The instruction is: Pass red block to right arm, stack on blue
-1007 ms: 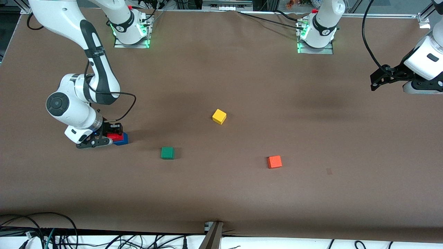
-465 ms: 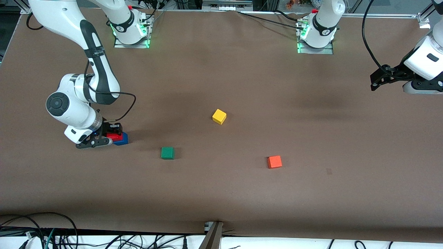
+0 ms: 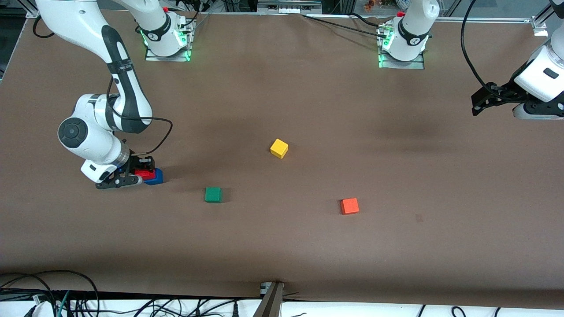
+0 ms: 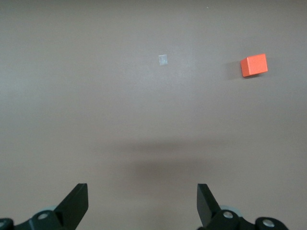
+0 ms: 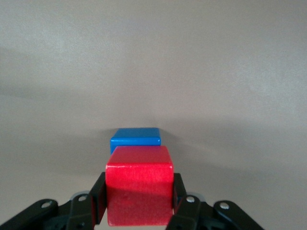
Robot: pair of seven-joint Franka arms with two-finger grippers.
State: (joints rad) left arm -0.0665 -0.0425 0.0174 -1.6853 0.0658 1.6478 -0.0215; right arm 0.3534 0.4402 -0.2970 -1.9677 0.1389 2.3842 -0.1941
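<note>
Right pincer (image 3: 140,175) pinching the red block (image 3: 143,174), low at the right arm's end of the table (image 3: 282,246), just above the blue cube (image 3: 155,176). In the right wrist view, red block (image 5: 139,191) held between the fingers, with the blue cube (image 5: 135,140) just ahead of it and seemingly lower, only partly under it. Probably calls for a small shift forward before release, to centre red over blue. Left pincer (image 3: 480,103) spread wide and empty, waiting over the left arm's end, well apart from the cubes.

Matt painted red block (image 5: 139,184); matt brown table (image 3: 308,246) covering.
</note>
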